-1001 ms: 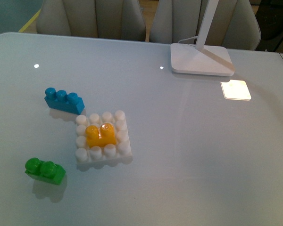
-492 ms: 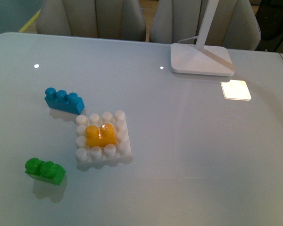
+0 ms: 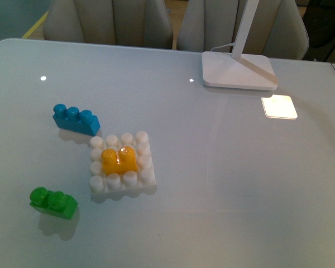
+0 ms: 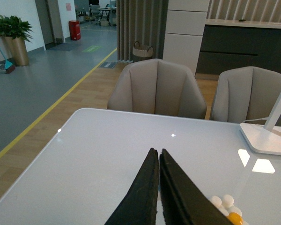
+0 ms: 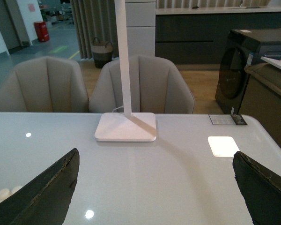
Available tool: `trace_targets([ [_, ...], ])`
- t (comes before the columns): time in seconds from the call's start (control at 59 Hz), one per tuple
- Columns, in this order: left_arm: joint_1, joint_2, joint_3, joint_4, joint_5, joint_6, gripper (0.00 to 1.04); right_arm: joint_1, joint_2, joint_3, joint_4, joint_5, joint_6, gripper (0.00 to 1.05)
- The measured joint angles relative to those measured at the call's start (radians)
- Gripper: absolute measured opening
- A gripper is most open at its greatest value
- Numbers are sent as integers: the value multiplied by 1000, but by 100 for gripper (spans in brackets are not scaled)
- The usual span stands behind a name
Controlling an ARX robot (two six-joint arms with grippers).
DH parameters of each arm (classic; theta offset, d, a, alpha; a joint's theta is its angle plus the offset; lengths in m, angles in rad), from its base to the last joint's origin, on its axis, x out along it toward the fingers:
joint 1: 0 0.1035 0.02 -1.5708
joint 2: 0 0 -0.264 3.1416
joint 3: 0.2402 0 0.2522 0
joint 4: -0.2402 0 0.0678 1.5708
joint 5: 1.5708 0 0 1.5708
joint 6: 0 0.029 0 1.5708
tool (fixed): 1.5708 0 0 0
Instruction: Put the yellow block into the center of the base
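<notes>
The yellow block [image 3: 119, 160] sits seated in the middle of the base [image 3: 121, 162] on the bench [image 3: 223, 167] — insertion looks done, so next only calls for keeping clear, left hand [image 4: 158, 187] closed and empty, right hand [image 5: 154, 187] wide open and empty.

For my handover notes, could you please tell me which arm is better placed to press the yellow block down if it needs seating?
Probably the left: its shut pincer has the base and yellow block close by; the open right pincer sees only the base's edge.
</notes>
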Motion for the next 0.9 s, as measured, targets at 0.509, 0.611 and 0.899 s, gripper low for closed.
trace_targets([
  [0.509, 0, 0, 0, 0, 0, 0, 98, 0, 0, 0, 0, 0, 0, 96],
  [0.611, 0, 0, 0, 0, 0, 3, 97, 0, 0, 0, 0, 0, 0, 96],
  [0.899, 0, 0, 0, 0, 0, 3, 97, 0, 0, 0, 0, 0, 0, 96],
])
